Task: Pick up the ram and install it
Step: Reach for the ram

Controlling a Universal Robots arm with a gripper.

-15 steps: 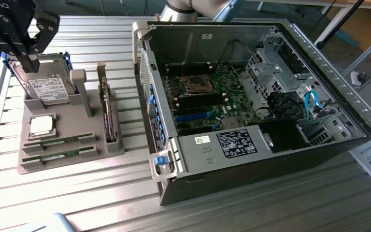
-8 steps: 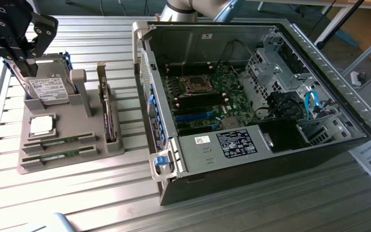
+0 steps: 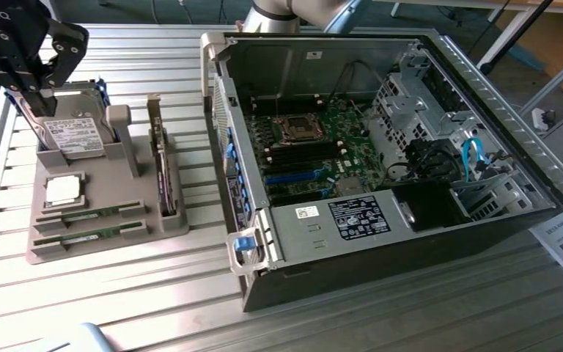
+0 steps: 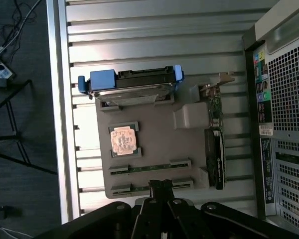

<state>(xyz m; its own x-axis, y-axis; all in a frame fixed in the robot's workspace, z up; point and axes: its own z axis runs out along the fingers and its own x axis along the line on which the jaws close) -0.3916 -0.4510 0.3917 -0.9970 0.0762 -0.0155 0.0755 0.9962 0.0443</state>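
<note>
Gripper [image 3: 35,103] hangs over the far, exterior-view-left corner of the gray parts holder [image 3: 76,253], in front of the upright hard drive [image 3: 71,136]. Fingers pressed together, nothing between them.

Two ram sticks sit on edge in the holder's two front slots. Inner ram stick [image 3: 86,216] lies just beside the CPU [image 3: 64,189]. Outer ram stick [image 3: 86,236] lies next to it at the holder's near edge. They are parallel and close but not touching.

Long axis of both runs across the exterior view, left to right and rising slightly. One end points toward the open PC case [image 3: 477,66], the other toward the table's edge. This axis is parallel to the hard drive's broad face and crosswise to the expansion card [image 3: 164,169] standing on the holder's case side.

Wrist view: closed gripper [image 4: 162,185] overlaps the middle of the outer ram stick [image 4: 139,187]; contact cannot be told. Inner ram stick [image 4: 149,168] is just beyond, then the CPU [image 4: 123,141] and the hard drive [image 4: 132,84].

Motherboard [image 3: 330,139] lies exposed inside the case. Everything rests on a slatted metal table [image 3: 115,308].
</note>
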